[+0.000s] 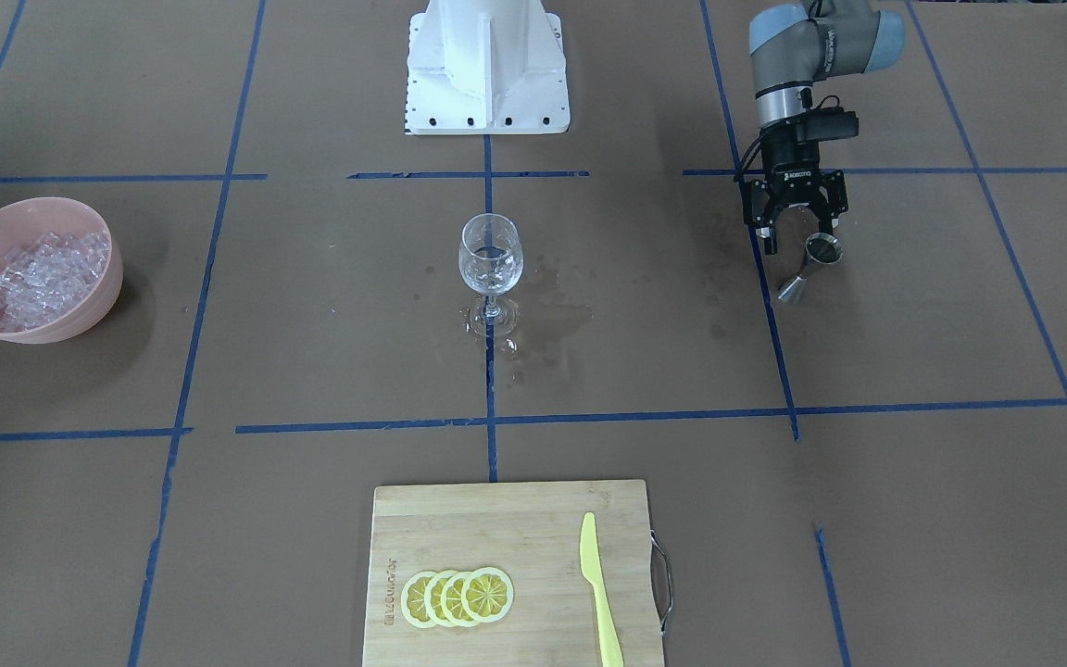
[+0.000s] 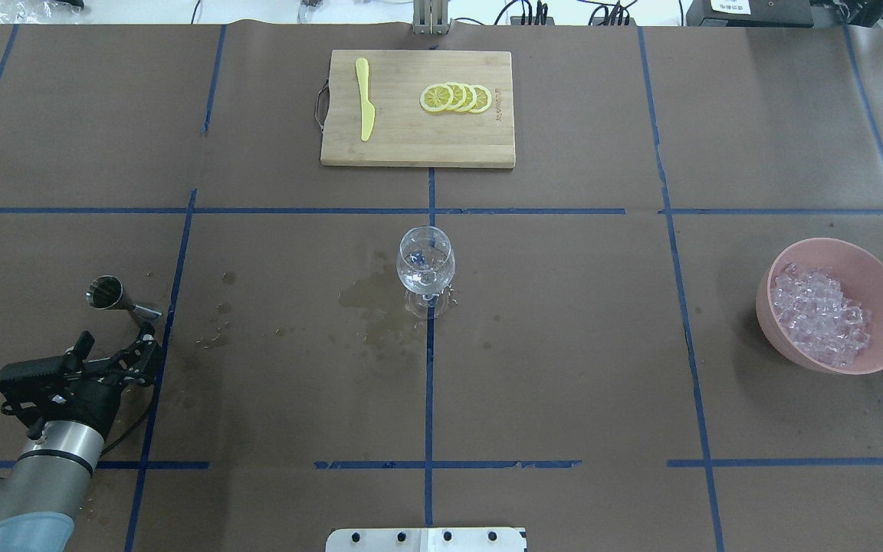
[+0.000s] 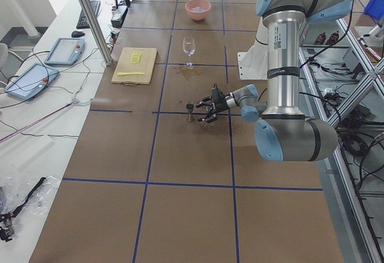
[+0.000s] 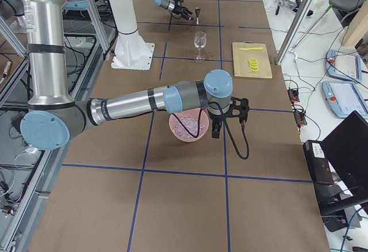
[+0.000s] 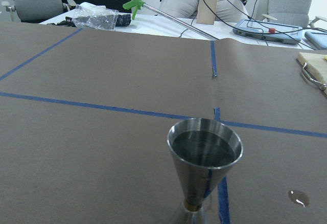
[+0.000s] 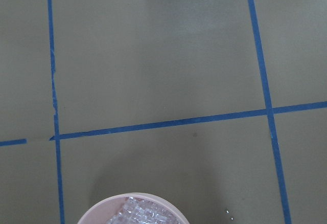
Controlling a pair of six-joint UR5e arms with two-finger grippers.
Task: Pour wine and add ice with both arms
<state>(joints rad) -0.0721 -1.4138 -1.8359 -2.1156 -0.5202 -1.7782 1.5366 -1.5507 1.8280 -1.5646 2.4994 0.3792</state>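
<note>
1. Wine glass (image 1: 491, 264) stands upright at table centre. No ice seen in it, and whether it holds any liquid can't be told thru the reflections
2. L gripper (image 1: 800, 232) sits low, well off to the glass's robot-left side, jaws spread wide & gripping nothing. A steel jigger (image 1: 809, 267) stands upright just ahead of its fingertips, apparently not clamped
3. The wine (image 5: 205, 148) sits in the jigger's upper cup, its surface plain in the L wrist view, so the pour into the glass looks not yet made
4. A wet patch (image 2: 369, 299) darkens the paper right beside the glass foot, on its robot-left side, w/ smaller spots trailing toward the jigger
5. R gripper (image 4: 218, 126) hangs high, out past the pink bowl (image 2: 882, 291), well off to the glass's robot-right side. Only the side view shows it, open & holding nothing
6. The ice (image 2: 817, 318) is heaped in that bowl. No cube is seen between bowl & glass
7. Cutting board (image 2: 411, 146) w/ lemon slices (image 2: 457, 97) & a yellow knife (image 2: 365, 100) lies beyond the glass, on the side away from the robot
8. Progress, as judged: early. Left to do are clamping the jigger, carrying it to the glass & tipping it, then picking ice & dropping it in the glass
</note>
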